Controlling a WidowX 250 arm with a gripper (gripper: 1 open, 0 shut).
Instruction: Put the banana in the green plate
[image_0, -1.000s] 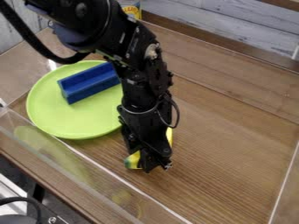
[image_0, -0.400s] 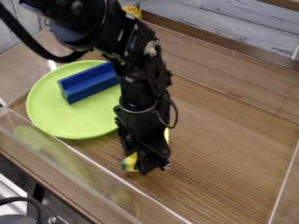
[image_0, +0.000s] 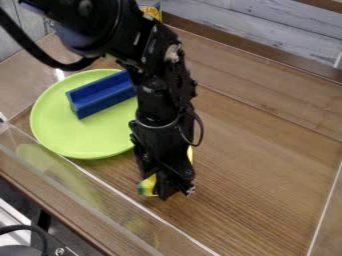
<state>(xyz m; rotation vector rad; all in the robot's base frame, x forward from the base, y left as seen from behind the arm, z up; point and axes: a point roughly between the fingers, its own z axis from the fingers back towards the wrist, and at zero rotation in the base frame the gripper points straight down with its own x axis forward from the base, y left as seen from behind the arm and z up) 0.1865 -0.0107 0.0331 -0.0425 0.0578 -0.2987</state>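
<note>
The banana (image_0: 151, 184) lies on the wooden table just right of the plate's near rim; only small yellow bits of it show at the gripper's tips and at its right side. My black gripper (image_0: 164, 181) points straight down over it, shut on the banana. The round lime-green plate (image_0: 60, 129) sits to the left, its near-right rim partly hidden by the gripper. A blue rectangular block (image_0: 102, 94) rests on the plate.
A clear plastic wall (image_0: 80, 190) runs along the front edge of the table (image_0: 267, 150). The black arm (image_0: 127, 35) reaches in from the upper left. A small yellow object (image_0: 148, 13) sits at the back.
The gripper has shifted very slightly left and down over the banana; nothing else has moved.
</note>
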